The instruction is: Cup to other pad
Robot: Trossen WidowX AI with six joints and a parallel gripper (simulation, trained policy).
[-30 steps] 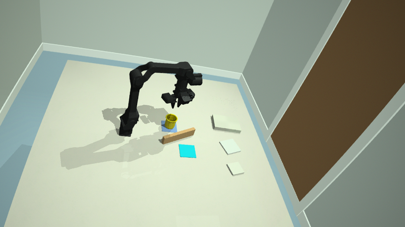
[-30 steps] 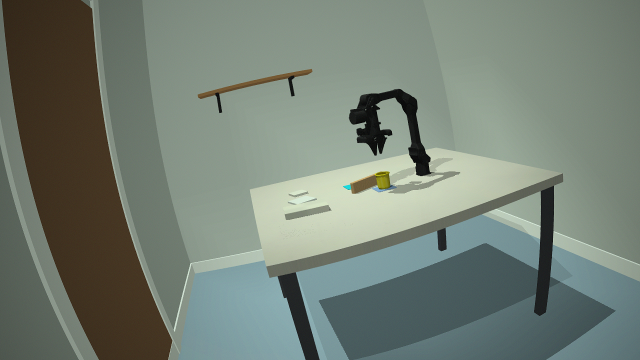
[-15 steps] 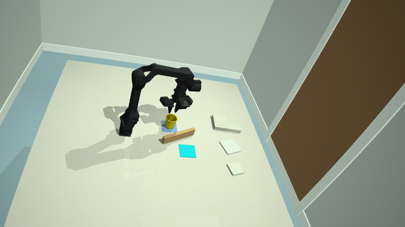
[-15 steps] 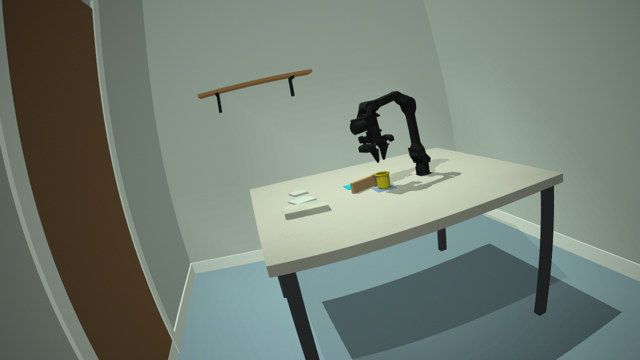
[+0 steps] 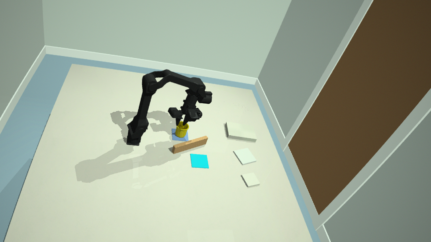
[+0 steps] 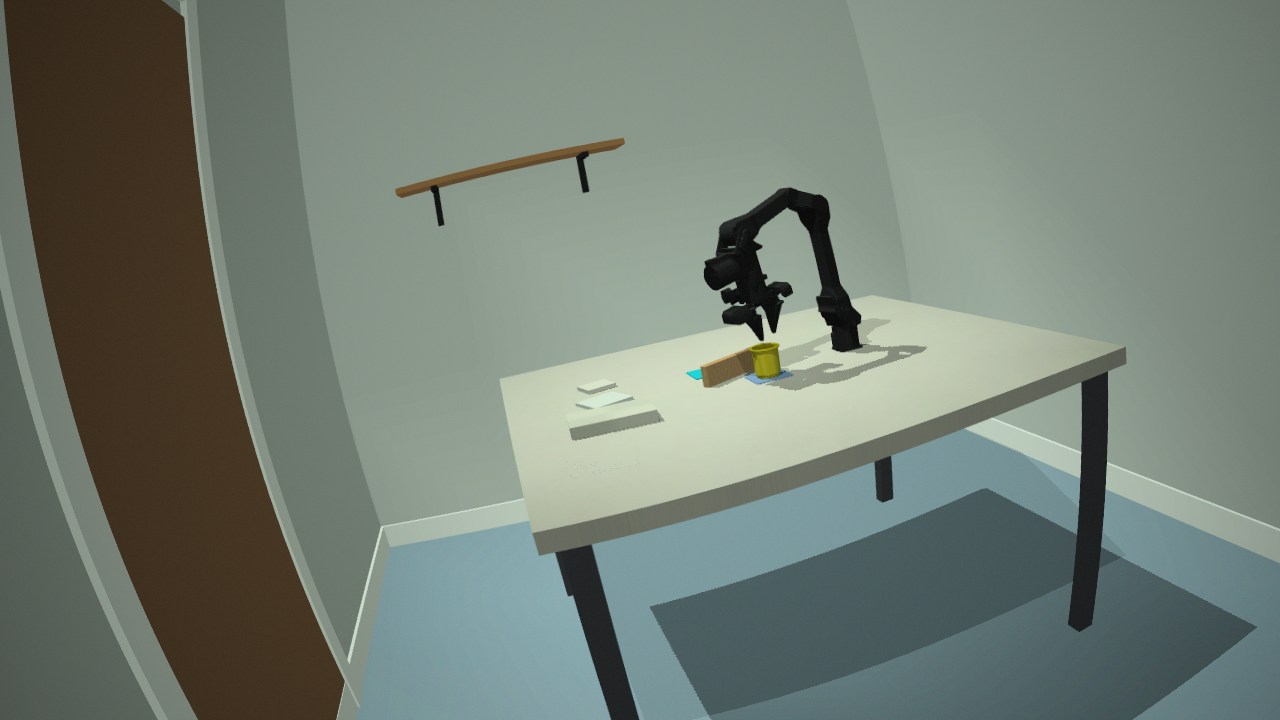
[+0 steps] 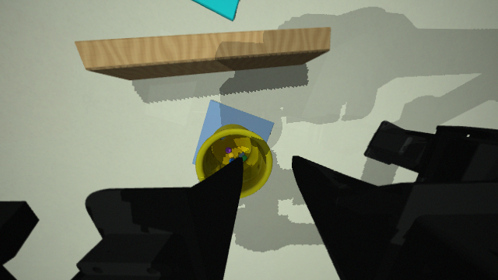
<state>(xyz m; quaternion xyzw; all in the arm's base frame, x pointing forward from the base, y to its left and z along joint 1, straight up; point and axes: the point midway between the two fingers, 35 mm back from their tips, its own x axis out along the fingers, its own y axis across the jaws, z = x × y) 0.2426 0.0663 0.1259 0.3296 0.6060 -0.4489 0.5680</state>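
Observation:
The yellow cup (image 5: 181, 131) (image 6: 767, 361) (image 7: 254, 173) stands upright on the blue pad (image 5: 175, 137) (image 7: 233, 113). Several small coloured marbles (image 7: 229, 150) lie inside it. My gripper (image 5: 180, 124) (image 6: 768, 334) (image 7: 267, 162) is partly open and empty, pointing down, with its fingertips just above the cup's rim. In the wrist view the left fingertip overlaps the cup's mouth and hides part of it, and the right fingertip is to the right of the cup. The cyan pad (image 5: 199, 161) (image 6: 694, 374) (image 7: 222, 5) is bare, beyond the wooden bar.
The upright wooden bar (image 5: 189, 145) (image 6: 725, 369) (image 7: 202, 50) stands between the two pads. A thick pale slab (image 5: 241, 131) (image 6: 615, 420) and two thinner pale tiles, one larger (image 5: 245, 156) and one smaller (image 5: 250, 179), lie off to one side. A shelf (image 6: 510, 167) hangs on the wall.

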